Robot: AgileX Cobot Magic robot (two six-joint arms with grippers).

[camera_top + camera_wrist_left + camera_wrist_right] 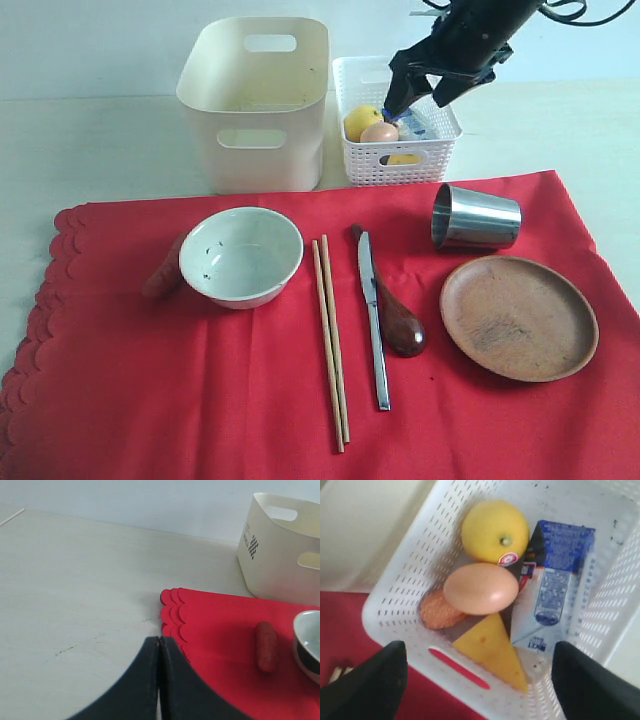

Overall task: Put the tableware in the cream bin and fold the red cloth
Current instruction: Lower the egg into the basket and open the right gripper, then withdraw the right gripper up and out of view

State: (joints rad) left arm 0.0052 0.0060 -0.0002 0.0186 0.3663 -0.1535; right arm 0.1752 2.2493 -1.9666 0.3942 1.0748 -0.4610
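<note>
Hanging wide and empty directly above the egg (481, 588) in the white lattice basket (370, 172), the right pincer (416, 100) is needing a clean lift first. The steel cup (476, 217) is lying nearby on the red cloth (200, 400), probably the easiest pick; the cream bin (215, 152) is standing beside the basket.

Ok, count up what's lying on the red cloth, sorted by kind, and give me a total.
Wooden pieces: 4 (two chopsticks, spoon, plate)
Steel pieces: 2 (knife, cup)
Pale bowl: 1
Reddish sausage-shaped item, beside the bowl: 1
Total: 8
</note>
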